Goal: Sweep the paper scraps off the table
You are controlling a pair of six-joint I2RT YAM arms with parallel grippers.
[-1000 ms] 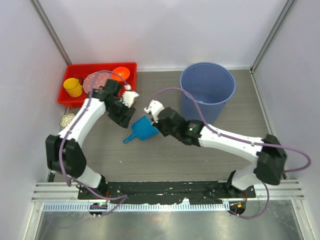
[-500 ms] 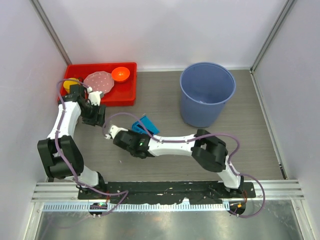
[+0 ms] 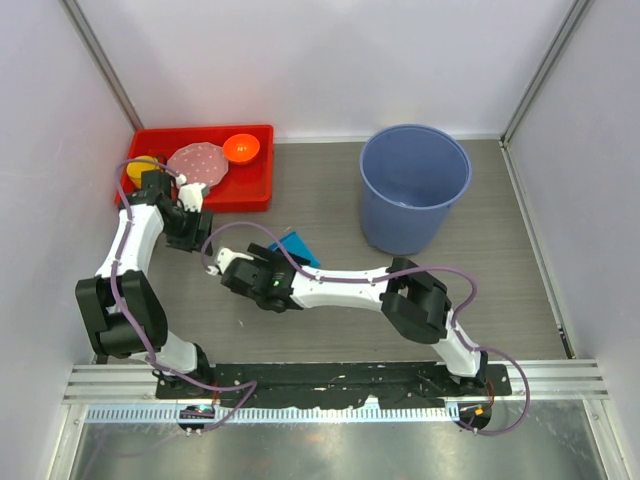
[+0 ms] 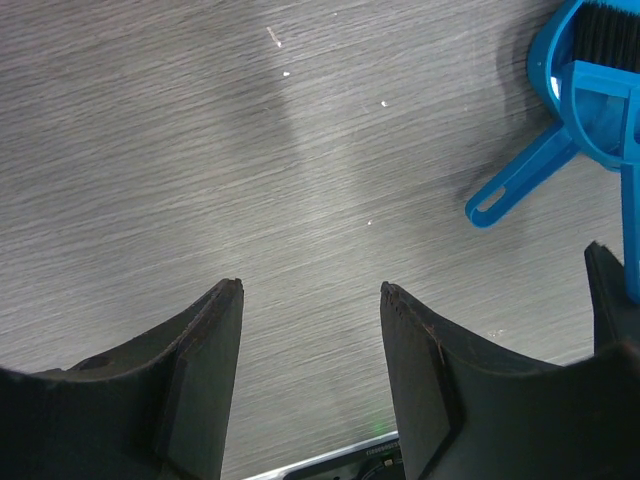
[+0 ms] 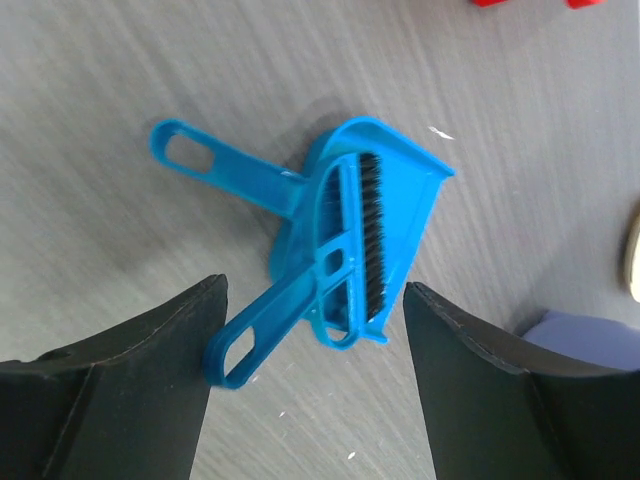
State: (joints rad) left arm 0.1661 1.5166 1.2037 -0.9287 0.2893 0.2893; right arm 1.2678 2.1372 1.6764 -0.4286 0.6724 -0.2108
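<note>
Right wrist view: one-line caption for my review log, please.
Open right gripper poised over the blue brush nested in its dustpan, lying on the wood-grain table.

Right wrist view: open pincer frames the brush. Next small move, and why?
Probably lift the right pincer away from the handle of the brush. The pincer is open and empty; the brush lies nested in the dustpan on the table, its handle between the fingers. The brush has just been let go.
</note>
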